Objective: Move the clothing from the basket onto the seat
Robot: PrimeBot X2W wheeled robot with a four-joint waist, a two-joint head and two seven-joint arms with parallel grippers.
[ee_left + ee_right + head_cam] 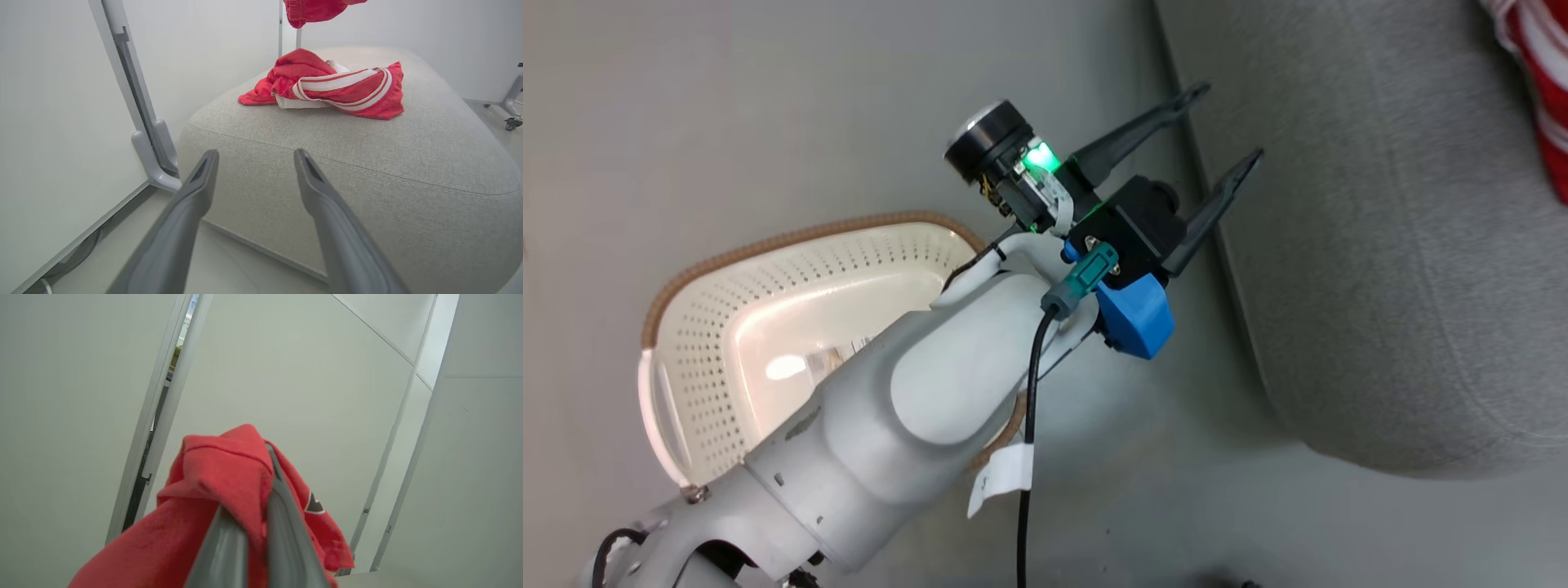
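Observation:
My left gripper (1223, 124) is open with nothing between its fingers, hanging over the floor between the basket (698, 273) and the seat (1388, 245). The cream basket's visible inside holds no clothing; my forearm hides its near part. In the left wrist view, the left gripper (255, 157) points at the grey seat (367, 171), where red clothing (335, 87) with white stripes lies crumpled. A second red garment (314, 10) hangs above it. My right gripper (257, 477) is shut on a red garment (220, 473) that drapes over its fingers. Red clothing (1535, 73) also shows at the seat's far corner.
A grey metal frame leg (153, 151) stands beside the seat's left side, against a white wall panel. A caster wheel (510, 122) sits on the floor at the far right. Grey floor lies between basket and seat.

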